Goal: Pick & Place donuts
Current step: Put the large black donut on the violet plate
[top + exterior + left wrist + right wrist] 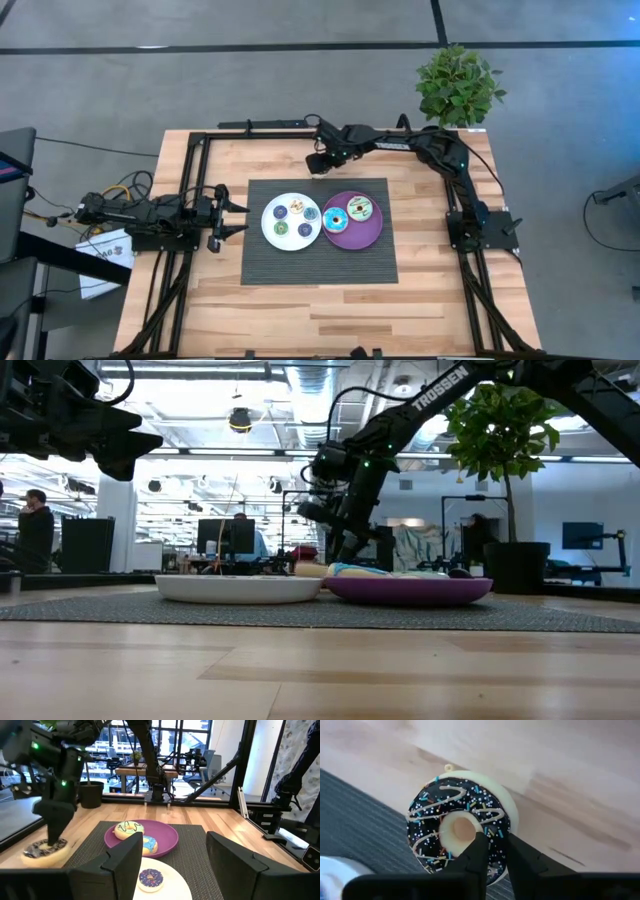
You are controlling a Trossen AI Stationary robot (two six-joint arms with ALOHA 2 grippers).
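Note:
A dark-iced donut (460,832) with white drizzle and sprinkles sits at the far edge of the grey mat (320,262), with my right gripper (495,842) shut on it from above. The same donut (45,851) shows in the left wrist view, half over bare wood. Several donuts lie flat on the white plate (268,232), and two donuts (360,208) lie on the purple plate (352,240). My left gripper (235,215) waits open at the table's left, level, pointing at the plates. My right gripper pinches the donut's ring wall (496,827) on the side nearest the camera. One finger (475,852) reaches into the hole and the other (520,857) stands outside the ring. The fingers slant down from above. Whether the donut is clear of the table I cannot tell.
The two plates stand side by side in the middle of the mat. A black frame rail (260,125) runs along the table's far edge and down both sides. A potted plant (460,85) stands just inside the far right corner. Bare wood lies in front of the mat.

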